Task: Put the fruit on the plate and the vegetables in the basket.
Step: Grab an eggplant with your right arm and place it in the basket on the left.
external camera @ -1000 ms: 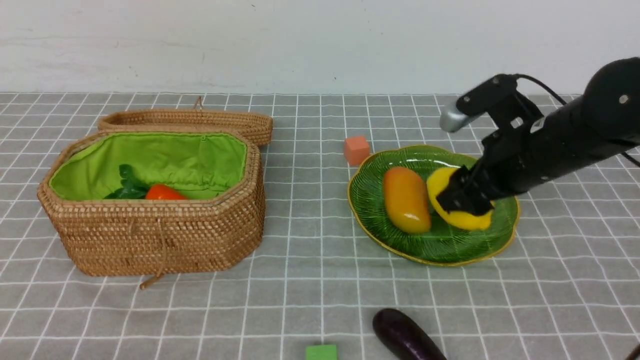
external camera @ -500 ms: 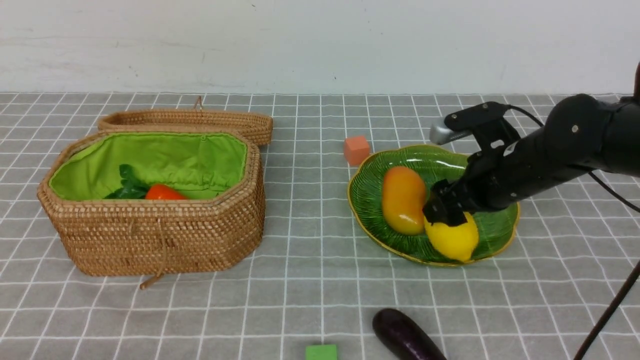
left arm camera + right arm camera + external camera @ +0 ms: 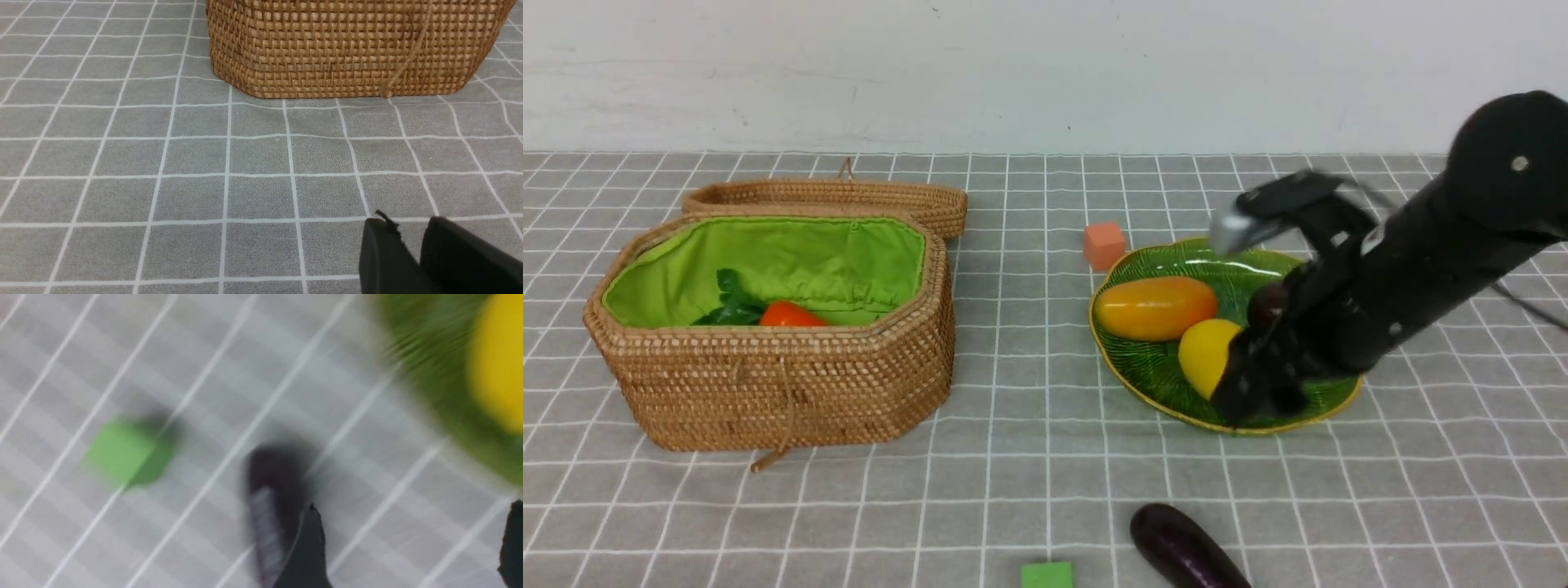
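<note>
Front view first: the big octagonal woven rattan basket [image 3: 768,327] with green lining sits on the left, with the orange carrot with green leaves [image 3: 768,312] inside it. Its shallow woven lid [image 3: 833,200] lies just behind. Over on the right, the leaf-shaped green glass plate [image 3: 1156,371] holds the oblong orange-yellow mango [image 3: 1156,308] and the yellow lemon [image 3: 1205,355] touching it. A round dark maroon fruit [image 3: 1266,304] peeks out beside the black right arm, whose right gripper [image 3: 1254,396] hangs over the plate's near edge, empty. The long dark purple eggplant [image 3: 1184,551] lies near, off the plate, well apart from the basket.

Left wrist view: the left gripper [image 3: 412,249] has its jaws nearly together, holding nothing.

Right wrist view: blurry, but the fingers are spread wide.
</note>
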Controlling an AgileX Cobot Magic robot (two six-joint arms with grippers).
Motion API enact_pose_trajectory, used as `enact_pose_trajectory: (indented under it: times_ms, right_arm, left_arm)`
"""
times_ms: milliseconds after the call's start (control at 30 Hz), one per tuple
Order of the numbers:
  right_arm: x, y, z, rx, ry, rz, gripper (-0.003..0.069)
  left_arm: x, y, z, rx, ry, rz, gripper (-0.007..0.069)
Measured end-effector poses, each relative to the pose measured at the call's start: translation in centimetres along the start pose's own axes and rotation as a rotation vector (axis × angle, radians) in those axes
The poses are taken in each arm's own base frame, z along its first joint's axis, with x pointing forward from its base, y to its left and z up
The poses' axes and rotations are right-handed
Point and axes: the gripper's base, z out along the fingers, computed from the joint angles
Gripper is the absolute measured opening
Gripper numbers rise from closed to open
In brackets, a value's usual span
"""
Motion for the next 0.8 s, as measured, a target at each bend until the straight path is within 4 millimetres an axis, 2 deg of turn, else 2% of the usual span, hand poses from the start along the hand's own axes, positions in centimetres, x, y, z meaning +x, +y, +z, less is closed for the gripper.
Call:
enact_pose_trajectory:
  times_ms: [33,67,167,233,267,300,333,367,500,600,633,667,767,800]
  right_arm:
    - [0.1,0.2,0.1,-0.005,0.012,0.000,0.0573]
    - [0.5,1.8,0.9,-0.012,0.057,0.003,0.0573]
    - [1.7,3.6,2.8,0.027,0.106,-0.018,0.0573]
    - [2.2,4.1,3.7,0.043,0.109,-0.022,0.0573]
    - [2.9,4.5,5.0,0.068,0.120,-0.030,0.0573]
    - [2.9,4.5,5.1,0.067,0.122,-0.032,0.0573]
    - [3.6,4.6,6.6,0.087,0.133,-0.038,0.0573]
    - [3.8,4.6,6.8,0.090,0.139,-0.036,0.0573]
    - [5.1,4.1,9.8,0.100,0.210,-0.024,0.0538]
    - [5.2,4.0,10.2,0.099,0.237,-0.040,0.0438]
    - [5.2,4.1,10.1,0.092,0.253,-0.057,0.0372]
    - [5.1,4.1,10.0,0.087,0.258,-0.072,0.0347]
    - [4.5,4.3,9.3,0.073,0.268,-0.118,0.0355]
    - [3.6,4.5,8.5,0.067,0.249,-0.149,0.0356]
  left_arm:
    - [0.0,0.0,0.0,0.000,0.000,0.000,0.0144]
    - [0.0,0.0,0.0,0.000,0.000,0.000,0.0144]
    - [0.0,0.0,0.0,0.000,0.000,0.000,0.0144]
    - [0.0,0.0,0.0,0.000,0.000,0.000,0.0144]
    - [0.0,0.0,0.0,0.000,0.000,0.000,0.0144]
    - [0.0,0.0,0.0,0.000,0.000,0.000,0.0144]
    - [0.0,0.0,0.0,0.000,0.000,0.000,0.0144]
    - [0.0,0.0,0.0,0.000,0.000,0.000,0.0144]
    - [0.0,0.0,0.0,0.000,0.000,0.000,0.0144]
    - [0.0,0.0,0.0,0.000,0.000,0.000,0.0144]
    - [0.0,0.0,0.0,0.000,0.000,0.000,0.0144]
    - [0.0,0.0,0.0,0.000,0.000,0.000,0.0144]
    - [0.0,0.0,0.0,0.000,0.000,0.000,0.0144]
    - [0.0,0.0,0.0,0.000,0.000,0.000,0.0144]
